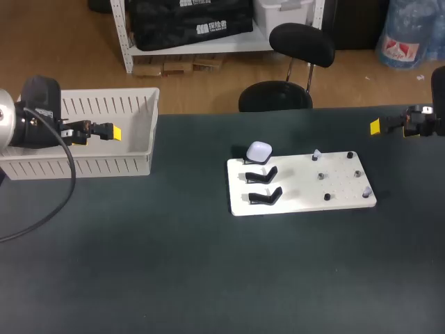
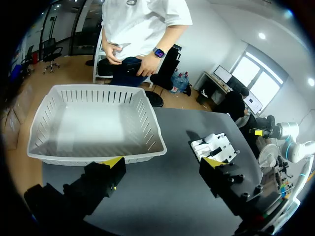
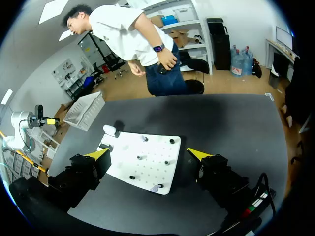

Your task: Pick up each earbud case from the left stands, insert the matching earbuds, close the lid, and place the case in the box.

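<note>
A white earbud case (image 1: 259,152) rests on the rearmost stand at the left end of the white board (image 1: 299,188). Two bare black stands (image 1: 262,175) sit in front of it. Small pale earbuds stand on the board at the back (image 1: 316,154) and the right front corner (image 1: 366,191). My left gripper (image 1: 111,131) hangs open over the white box (image 1: 104,163), far left of the board. My right gripper (image 1: 377,126) is open, off the board's back right. In the right wrist view the board (image 3: 162,169) and the case (image 3: 109,130) lie ahead of the open right gripper (image 3: 148,155).
Short black pegs (image 1: 350,154) dot the right half of the board. In the left wrist view the box (image 2: 147,128) is ahead of the open left gripper (image 2: 163,164), and the board (image 2: 221,143) lies beyond its right finger. Dark table surrounds the board.
</note>
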`<state>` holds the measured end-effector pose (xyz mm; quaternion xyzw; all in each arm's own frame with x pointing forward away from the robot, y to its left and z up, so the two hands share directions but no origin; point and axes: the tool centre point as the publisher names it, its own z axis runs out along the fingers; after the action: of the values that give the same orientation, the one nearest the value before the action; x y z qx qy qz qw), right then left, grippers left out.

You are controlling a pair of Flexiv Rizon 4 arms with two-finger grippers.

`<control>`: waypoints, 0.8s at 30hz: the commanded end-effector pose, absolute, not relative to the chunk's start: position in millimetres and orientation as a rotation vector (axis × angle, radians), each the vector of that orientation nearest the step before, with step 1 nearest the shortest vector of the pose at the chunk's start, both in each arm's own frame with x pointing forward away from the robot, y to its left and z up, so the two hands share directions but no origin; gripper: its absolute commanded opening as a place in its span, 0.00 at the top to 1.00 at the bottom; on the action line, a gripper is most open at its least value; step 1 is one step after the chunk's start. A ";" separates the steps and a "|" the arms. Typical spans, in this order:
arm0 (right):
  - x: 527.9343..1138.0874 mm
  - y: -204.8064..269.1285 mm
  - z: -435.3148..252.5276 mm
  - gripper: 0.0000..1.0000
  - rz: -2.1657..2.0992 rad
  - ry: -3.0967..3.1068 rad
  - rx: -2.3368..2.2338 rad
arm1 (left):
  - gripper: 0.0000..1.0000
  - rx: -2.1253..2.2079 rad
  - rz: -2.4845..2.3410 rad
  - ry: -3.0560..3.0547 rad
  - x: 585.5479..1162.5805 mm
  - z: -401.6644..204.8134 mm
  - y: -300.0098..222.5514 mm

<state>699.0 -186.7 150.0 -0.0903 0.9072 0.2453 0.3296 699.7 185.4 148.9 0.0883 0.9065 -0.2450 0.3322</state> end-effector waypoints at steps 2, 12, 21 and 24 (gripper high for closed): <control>699.4 -186.2 150.2 0.00 0.640 2.374 -0.235 | 0.00 0.229 -0.632 2.378 700.2 150.4 184.3; 699.4 -186.2 150.2 0.00 0.640 2.374 -0.235 | 0.00 0.229 -0.632 2.378 700.2 150.4 184.3; 699.4 -186.2 150.2 0.00 0.640 2.374 -0.235 | 0.00 0.800 -0.743 1.938 719.9 147.6 176.0; 699.4 -186.2 150.2 0.00 0.640 2.374 -0.235 | 0.00 0.984 -0.787 1.734 726.2 147.9 175.8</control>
<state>699.0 -186.7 150.0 -0.0903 0.9072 0.2453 0.3296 719.4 170.4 157.6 0.2160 0.8727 -0.2177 0.3800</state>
